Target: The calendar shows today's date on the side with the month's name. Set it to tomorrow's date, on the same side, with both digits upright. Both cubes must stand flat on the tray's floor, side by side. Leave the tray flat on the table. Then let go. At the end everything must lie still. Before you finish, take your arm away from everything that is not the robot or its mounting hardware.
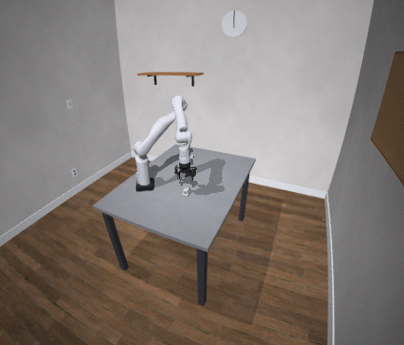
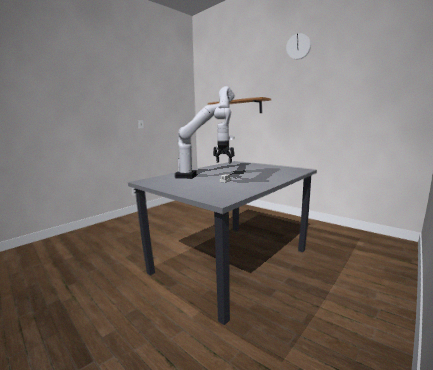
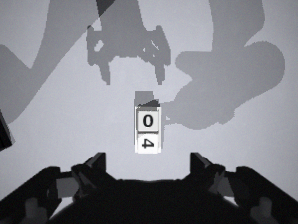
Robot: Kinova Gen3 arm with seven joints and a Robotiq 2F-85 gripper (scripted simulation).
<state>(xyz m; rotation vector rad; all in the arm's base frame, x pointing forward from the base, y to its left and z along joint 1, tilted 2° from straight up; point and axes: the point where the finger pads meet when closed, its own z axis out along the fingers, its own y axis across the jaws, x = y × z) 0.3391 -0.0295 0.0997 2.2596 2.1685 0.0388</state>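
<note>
The calendar is a small white tray with two white cubes side by side on the grey table. In the wrist view their top faces read 0 and 4. The month-name side is not visible. It also shows as a small white block in the top view and the exterior view. My gripper hangs open and empty well above the calendar, also seen in the exterior view. Its fingers frame the lower part of the wrist view.
The arm's base stands on the table near its left edge. The arm's shadow falls over the table behind the calendar. A shelf and a clock hang on the back wall.
</note>
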